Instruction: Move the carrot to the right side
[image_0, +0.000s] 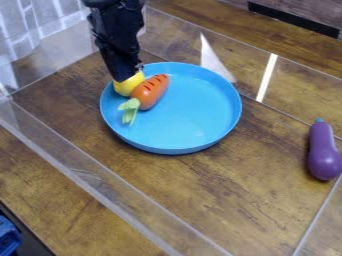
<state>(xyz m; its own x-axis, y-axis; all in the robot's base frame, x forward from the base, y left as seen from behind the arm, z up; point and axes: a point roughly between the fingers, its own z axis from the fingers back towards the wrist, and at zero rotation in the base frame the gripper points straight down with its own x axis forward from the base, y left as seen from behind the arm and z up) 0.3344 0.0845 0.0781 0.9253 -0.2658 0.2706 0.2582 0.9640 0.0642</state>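
Black gripper (128, 78) at the yellow object by the carrot (148, 91) on the blue plate (201, 125), upper left of the frame.

The gripper points down from the dark arm at the yellow object by the carrot's upper-left end, seemingly touching it; whether its fingers are apart or clamped on the yellow object cannot be told. The carrot lies on the plate's left part, green top (128, 110) toward the rim. The plate sits on a wooden table (201, 200). 1 purple eggplant (322, 150) lies well apart at the right edge.
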